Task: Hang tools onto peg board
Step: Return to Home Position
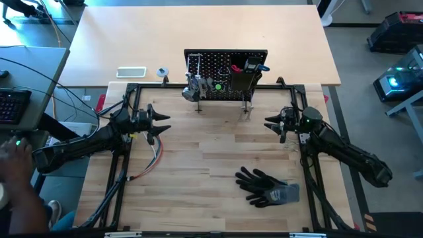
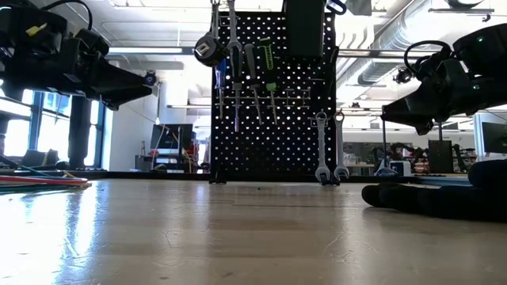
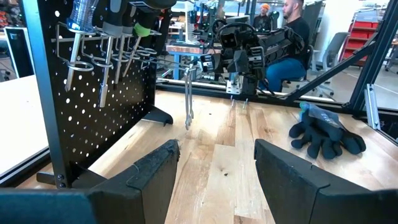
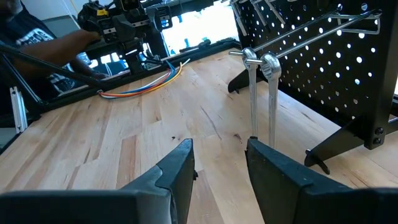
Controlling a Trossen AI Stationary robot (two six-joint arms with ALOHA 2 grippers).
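Here, silver wrenches (image 2: 322, 150) hang from the perforated peg board (image 2: 277, 154).

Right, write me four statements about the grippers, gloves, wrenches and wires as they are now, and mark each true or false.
1. The left gripper and the right gripper are both open and hold nothing. True.
2. The black gloves lie on the left arm's side of the table. False: they lie on the right arm's side.
3. Two silver wrenches hang side by side on the peg board. True.
4. The coloured wires hang from a peg on the board. False: they lie on the table near the left arm.
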